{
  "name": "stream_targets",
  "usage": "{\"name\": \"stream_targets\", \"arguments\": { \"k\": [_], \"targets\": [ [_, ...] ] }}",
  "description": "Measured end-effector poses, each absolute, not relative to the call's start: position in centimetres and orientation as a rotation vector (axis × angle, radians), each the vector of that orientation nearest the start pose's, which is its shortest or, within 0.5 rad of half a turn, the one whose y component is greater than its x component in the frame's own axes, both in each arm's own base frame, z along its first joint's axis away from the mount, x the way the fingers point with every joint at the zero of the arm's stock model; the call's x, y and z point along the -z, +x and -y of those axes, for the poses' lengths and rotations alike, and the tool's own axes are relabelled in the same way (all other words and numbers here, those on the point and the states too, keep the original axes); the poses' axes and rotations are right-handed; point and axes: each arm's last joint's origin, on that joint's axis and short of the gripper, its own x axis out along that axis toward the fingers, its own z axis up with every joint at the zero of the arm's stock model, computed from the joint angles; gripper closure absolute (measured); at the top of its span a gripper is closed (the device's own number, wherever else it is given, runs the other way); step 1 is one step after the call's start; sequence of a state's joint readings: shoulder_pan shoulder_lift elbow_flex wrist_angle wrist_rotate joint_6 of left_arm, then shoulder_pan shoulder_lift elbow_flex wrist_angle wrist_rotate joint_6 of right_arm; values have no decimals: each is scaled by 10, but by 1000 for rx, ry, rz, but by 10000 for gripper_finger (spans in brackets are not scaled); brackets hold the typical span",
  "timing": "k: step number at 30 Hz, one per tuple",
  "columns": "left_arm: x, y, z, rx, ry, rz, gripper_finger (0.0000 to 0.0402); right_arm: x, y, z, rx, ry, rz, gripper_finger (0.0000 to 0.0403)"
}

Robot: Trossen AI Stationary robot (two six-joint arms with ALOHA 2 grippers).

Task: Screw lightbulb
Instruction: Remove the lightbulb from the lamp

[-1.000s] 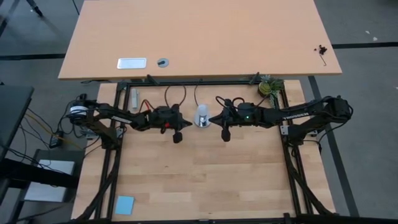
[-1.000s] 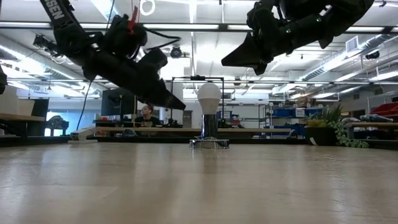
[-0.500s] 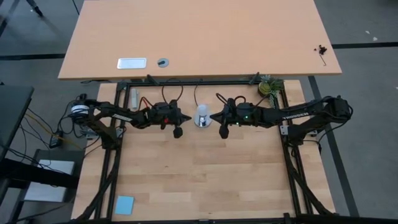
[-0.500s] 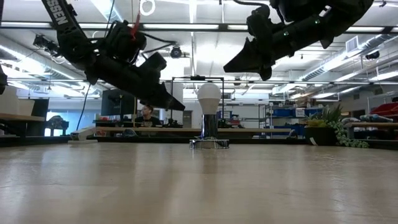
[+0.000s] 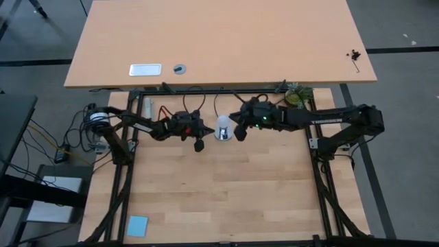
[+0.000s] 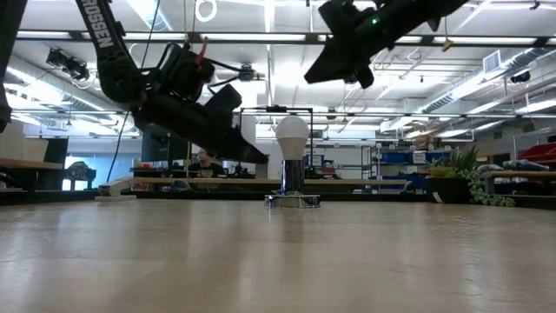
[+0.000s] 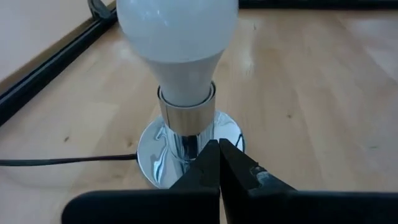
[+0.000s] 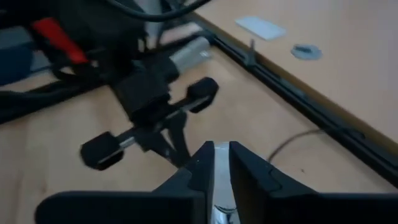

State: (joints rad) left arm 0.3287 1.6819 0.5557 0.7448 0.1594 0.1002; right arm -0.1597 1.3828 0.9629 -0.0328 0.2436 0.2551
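The lightbulb [image 5: 222, 125] stands upright in a round silver socket disc [image 7: 163, 149] near the far edge of the bench [image 5: 226, 192], midway between the two arms; its grey base sits inside the chrome collar, and a black cord [image 7: 62, 160] runs off from the disc across the wood. The left gripper [image 7: 219, 163] hangs just beside the socket, raised off the bench and tilted down toward the bulb's base, its fingers pressed together and touching nothing. The left arm reaches in low from the side rail. The right gripper [image 8: 221, 163] hovers higher, close above the bulb's other side, pointing at the left arm, its fingers parted by a thin slit and empty.
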Motion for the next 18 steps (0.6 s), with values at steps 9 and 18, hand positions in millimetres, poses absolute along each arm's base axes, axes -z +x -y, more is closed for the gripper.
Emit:
{"name": "stream_targets", "arguments": {
  "k": [9, 18],
  "targets": [
    [-129, 295, -98, -144, 41, -431, 401, -270, 336, 75, 515, 260, -607, 266],
    [-129, 291, -112, -165, 42, -471, 401, -294, 368, 81, 539, 287, -747, 191]
  ]
}}
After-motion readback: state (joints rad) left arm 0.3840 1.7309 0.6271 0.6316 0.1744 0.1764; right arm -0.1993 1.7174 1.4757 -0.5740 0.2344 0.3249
